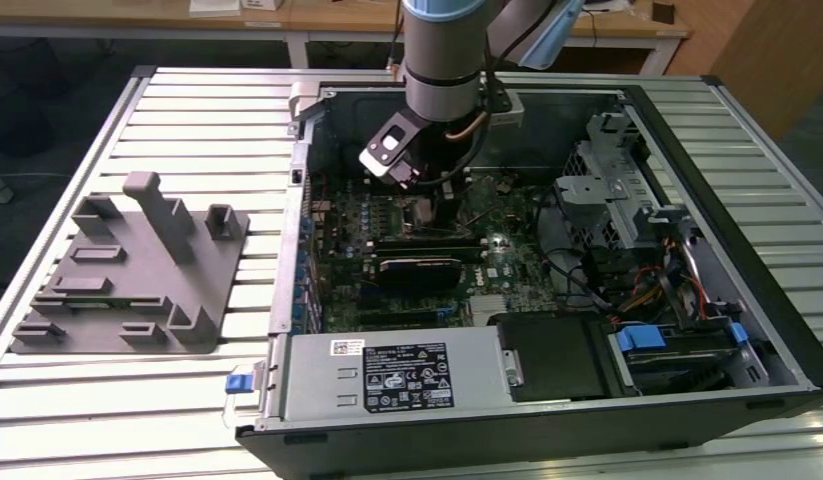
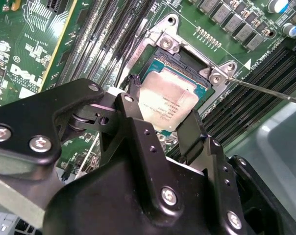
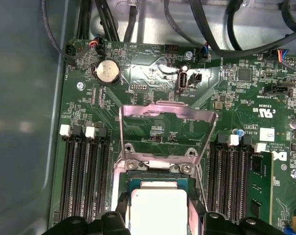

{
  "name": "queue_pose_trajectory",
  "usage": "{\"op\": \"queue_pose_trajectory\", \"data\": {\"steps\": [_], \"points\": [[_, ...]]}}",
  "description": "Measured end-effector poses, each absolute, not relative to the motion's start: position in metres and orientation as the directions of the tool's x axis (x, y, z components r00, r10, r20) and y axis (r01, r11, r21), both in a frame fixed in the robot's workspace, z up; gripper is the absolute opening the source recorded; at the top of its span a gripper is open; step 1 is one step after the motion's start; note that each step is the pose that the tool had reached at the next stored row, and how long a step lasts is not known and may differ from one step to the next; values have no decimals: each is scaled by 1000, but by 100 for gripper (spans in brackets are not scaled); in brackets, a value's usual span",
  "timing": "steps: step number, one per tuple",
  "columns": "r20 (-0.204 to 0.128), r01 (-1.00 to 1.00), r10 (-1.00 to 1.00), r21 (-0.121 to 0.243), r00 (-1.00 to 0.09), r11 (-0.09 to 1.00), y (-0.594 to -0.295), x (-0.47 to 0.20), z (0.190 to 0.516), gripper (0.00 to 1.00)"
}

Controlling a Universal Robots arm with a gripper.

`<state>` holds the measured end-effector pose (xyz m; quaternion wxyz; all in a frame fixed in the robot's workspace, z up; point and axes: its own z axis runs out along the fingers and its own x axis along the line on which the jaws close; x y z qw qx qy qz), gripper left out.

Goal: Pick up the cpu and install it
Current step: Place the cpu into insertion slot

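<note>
Even overhead room light washes the ribbed tabletop [image 1: 118, 400] pale in the exterior view, while the inside of the computer case [image 1: 518, 440] lies in shade. In the first wrist view a white glare patch sits on the green circuit board [image 3: 153, 68], and the chip [image 3: 158, 210] has its metal top washed out. In the second wrist view the chip [image 2: 170, 100] shows a soft pinkish sheen.

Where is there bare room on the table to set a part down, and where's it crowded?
Bare slats lie on the table between the grey tray and the PC case, and in front of the tray. Inside the case it is crowded: the gripper holds the cpu at the socket.
</note>
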<state>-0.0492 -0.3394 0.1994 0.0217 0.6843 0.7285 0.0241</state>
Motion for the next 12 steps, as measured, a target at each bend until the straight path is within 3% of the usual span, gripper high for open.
{"op": "queue_pose_trajectory", "data": {"steps": [12], "points": [[1, 996, 998, 65, -56, 55, -339, -49, 196, 55]]}}
